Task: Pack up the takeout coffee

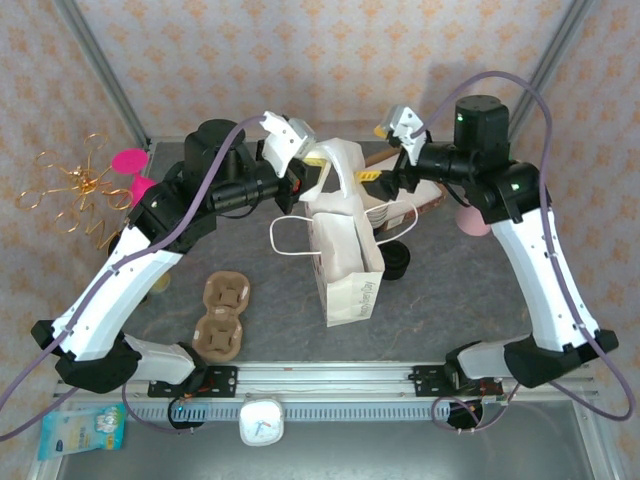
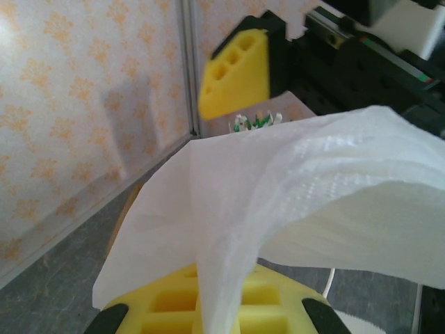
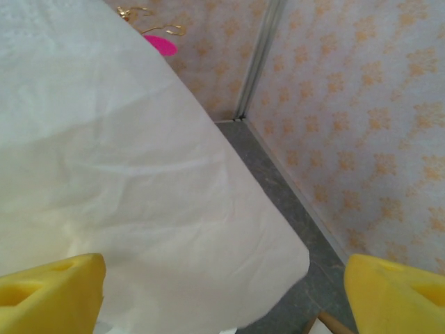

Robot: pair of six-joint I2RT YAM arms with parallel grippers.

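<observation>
The white paper bag (image 1: 345,262) stands open in the middle of the table. The takeout coffee (image 1: 397,262), a small cup under a black lid, stands against the bag's right side. My left gripper (image 1: 298,178) is at the bag's far left rim. In the left wrist view the left gripper (image 2: 215,309) is shut on a thin white sheet. My right gripper (image 1: 388,172) hovers at the far right rim. In the right wrist view its yellow fingers (image 3: 52,292) stand wide apart, open, with the same sheet hanging loose in front.
A brown cardboard cup carrier (image 1: 222,315) lies at the front left. A stack of cream cups (image 1: 387,211) lies behind the bag on the right. A gold wire ornament (image 1: 75,190) and pink pieces (image 1: 130,160) sit at the far left. Patterned walls close the back.
</observation>
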